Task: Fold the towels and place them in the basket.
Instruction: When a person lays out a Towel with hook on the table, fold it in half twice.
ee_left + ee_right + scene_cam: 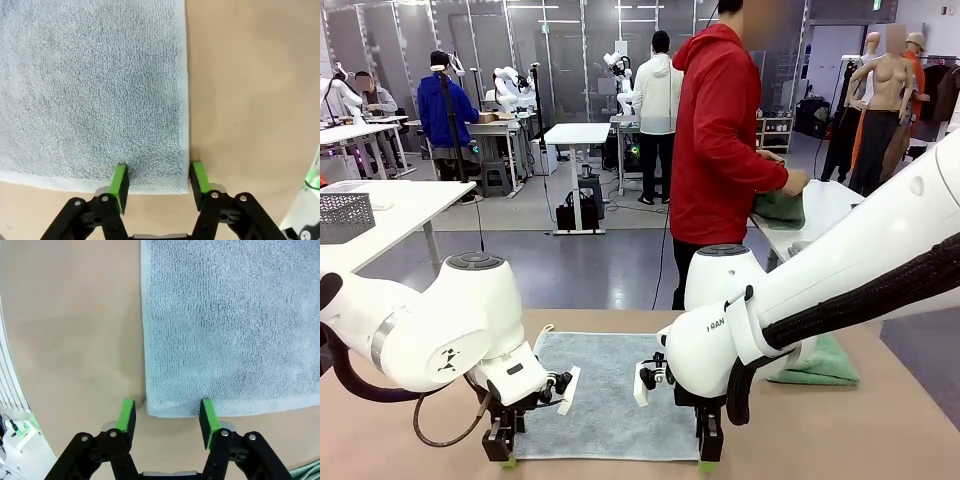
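Left tool [159, 176] and right tool [167, 415] each stand over one near corner of the pale blue-grey towel [610, 390]. Their jaws are apart, and nothing is pinched yet. On each tool, one green pad is over the terry just inside the near hem. The other pad is over bare table [880, 430] just outside the near hem, so each corner sits between a pair of pads.

From both tools the towel runs straight away toward the far edge of the table. It lies flat and square to that edge. We judge that its long axis runs near-to-far, though the front view foreshortens it. The coming move turns on this: once the two near corners are gripped, they can be carried forward over the cloth to meet the far hem. Each arm is already at its own corner, so neither has to cross over.

The table is a plain tan surface with bare room beyond the towel's far hem. The mint green towel [820, 365] lies bunched near the right edge, close behind the right arm, and we should keep clear of it.

The basket [342, 215] sits on a separate white table off to our left, well apart from the towel. A person in red [720, 130] stands beyond the far edge. The person is turned toward another table, with a hand on a green cloth [780, 208]. Farther back the room holds more tables and people.
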You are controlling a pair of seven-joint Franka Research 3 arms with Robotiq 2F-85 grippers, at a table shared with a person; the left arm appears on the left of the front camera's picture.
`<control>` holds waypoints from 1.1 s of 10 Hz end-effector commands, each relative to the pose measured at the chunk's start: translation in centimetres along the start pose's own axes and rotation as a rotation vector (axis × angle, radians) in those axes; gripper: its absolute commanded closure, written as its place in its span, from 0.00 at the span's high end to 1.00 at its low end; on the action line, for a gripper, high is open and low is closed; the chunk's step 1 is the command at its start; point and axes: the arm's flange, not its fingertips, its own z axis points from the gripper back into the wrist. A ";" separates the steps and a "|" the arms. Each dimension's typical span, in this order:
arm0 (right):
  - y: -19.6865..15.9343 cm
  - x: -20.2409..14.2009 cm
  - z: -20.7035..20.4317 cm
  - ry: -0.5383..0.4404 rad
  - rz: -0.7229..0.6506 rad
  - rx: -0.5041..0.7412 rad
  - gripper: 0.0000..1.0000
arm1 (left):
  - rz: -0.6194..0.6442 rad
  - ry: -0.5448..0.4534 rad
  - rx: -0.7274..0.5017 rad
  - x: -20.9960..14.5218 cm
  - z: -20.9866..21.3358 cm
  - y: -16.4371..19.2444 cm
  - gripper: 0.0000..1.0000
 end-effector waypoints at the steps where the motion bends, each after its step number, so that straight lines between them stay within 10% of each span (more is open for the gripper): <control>1: 0.0 0.3 -0.3 0.012 -0.016 -0.026 0.65 | 0.007 0.016 0.048 0.1 -0.4 -0.2 0.64; 11: -0.3 0.5 -0.1 -0.001 -0.015 -0.021 0.00 | -0.013 0.052 0.039 0.1 0.6 0.2 0.00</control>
